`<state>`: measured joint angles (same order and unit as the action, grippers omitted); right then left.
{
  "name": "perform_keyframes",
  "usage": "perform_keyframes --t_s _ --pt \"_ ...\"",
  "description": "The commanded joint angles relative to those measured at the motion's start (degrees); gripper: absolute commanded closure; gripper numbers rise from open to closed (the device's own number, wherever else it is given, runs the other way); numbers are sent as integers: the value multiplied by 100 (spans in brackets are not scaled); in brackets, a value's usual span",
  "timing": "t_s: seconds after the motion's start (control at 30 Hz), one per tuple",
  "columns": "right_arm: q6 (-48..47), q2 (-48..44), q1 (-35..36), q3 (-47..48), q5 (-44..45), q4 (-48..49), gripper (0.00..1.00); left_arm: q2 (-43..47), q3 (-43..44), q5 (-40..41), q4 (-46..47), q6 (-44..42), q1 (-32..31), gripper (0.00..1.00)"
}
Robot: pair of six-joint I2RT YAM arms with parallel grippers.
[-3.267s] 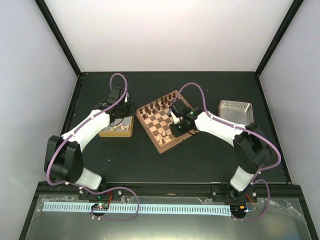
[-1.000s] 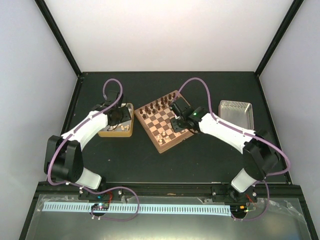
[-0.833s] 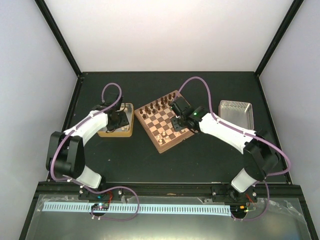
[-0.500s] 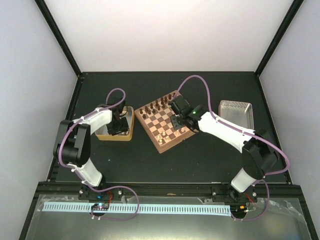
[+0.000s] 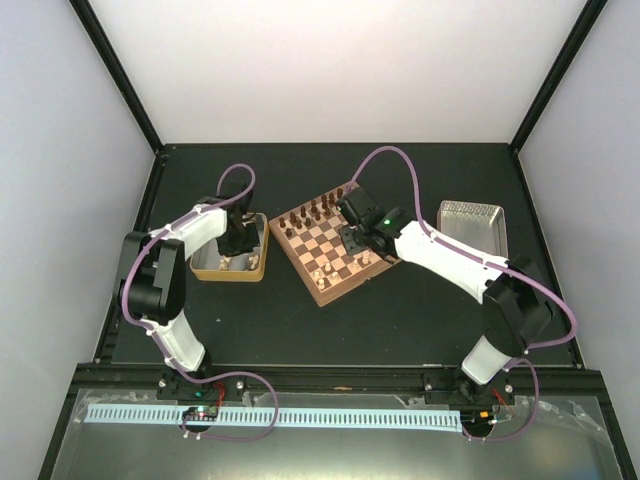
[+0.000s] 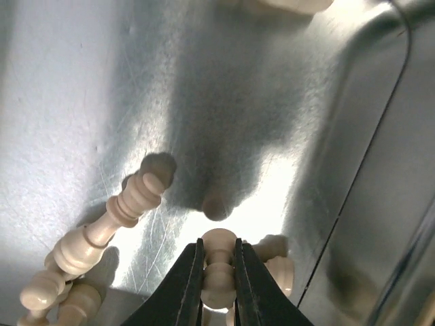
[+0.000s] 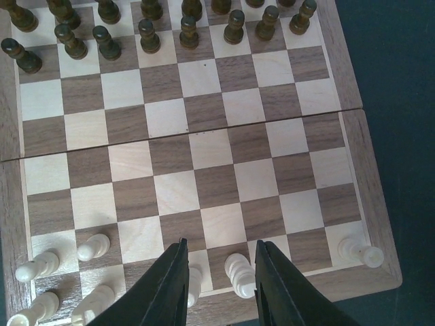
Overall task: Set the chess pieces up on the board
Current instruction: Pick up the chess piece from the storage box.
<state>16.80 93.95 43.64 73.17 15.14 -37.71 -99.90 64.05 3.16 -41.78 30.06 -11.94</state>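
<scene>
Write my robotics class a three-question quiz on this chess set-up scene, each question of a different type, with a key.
1. True or false: the left arm's fingers are shut on a pale cream wooden chess piece.
2. Multiple choice: the dark brown wooden chess pieces are
A. heaped in a silver tray
B. standing in rows along one edge of the checkered wooden chessboard
C. lying on the black tabletop
3. Fill in: the right arm's fingers stand apart above the chessboard edge where the ___ stand.

Key: 1 true; 2 B; 3 cream pieces.
</scene>
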Motion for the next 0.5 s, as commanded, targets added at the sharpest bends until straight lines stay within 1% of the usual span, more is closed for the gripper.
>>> perform_keyframes --t_s 0.0,0.1,0.2,0.33,0.47 --pt "-15 33 -30 172 192 47 71 162 291 160 127 -182 43 99" --pt "61 -72 -99 127 52 149 71 450 258 75 272 -233 43 99" --pt "126 -256 -250 4 -400 423 71 752 257 -218 366 -275 43 98" --pt "397 -554 -587 -228 -1134 803 70 1122 199 -1054 687 -368 20 98" --pt "802 -916 -1059 -613 -1614 1125 70 1321 209 -1890 969 -453 -133 98"
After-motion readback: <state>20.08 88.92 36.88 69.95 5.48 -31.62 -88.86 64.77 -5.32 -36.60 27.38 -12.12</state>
